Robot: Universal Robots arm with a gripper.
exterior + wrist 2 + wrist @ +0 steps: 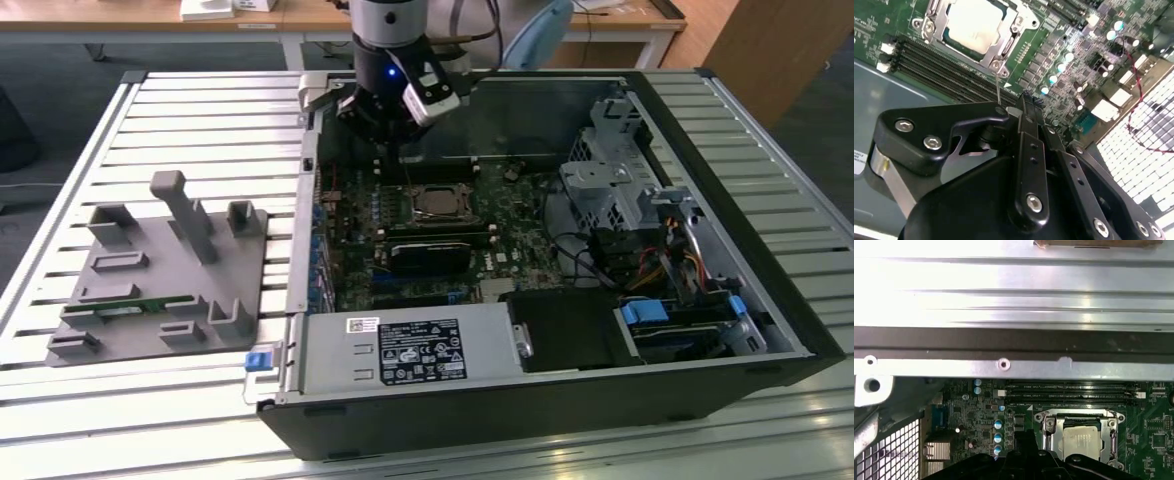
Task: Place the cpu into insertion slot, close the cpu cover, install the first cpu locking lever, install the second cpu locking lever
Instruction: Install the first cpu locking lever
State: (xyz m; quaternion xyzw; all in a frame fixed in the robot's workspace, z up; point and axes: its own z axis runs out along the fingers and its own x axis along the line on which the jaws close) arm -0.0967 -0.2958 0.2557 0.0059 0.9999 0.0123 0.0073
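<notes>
In the second wrist view the cpu (974, 25) is seen seated in the insertion slot (996, 64) with the cpu cover (934, 22) lying flat around it; a thin locking lever (997, 85) is stood up from the slot's near corner, its long axis aimed straight at the hand (1009, 111). The hand is held just above and beside that corner, pointing straight down over the board; its fingertips are drawn together at the lever's free end, though a pinch cannot be confirmed.

a slatted metal table (200, 110) spans the frame; an open black computer case (534, 410) sits centre-right, and a grey fixture plate (134, 270), possibly plastic, lies lower left.
</notes>
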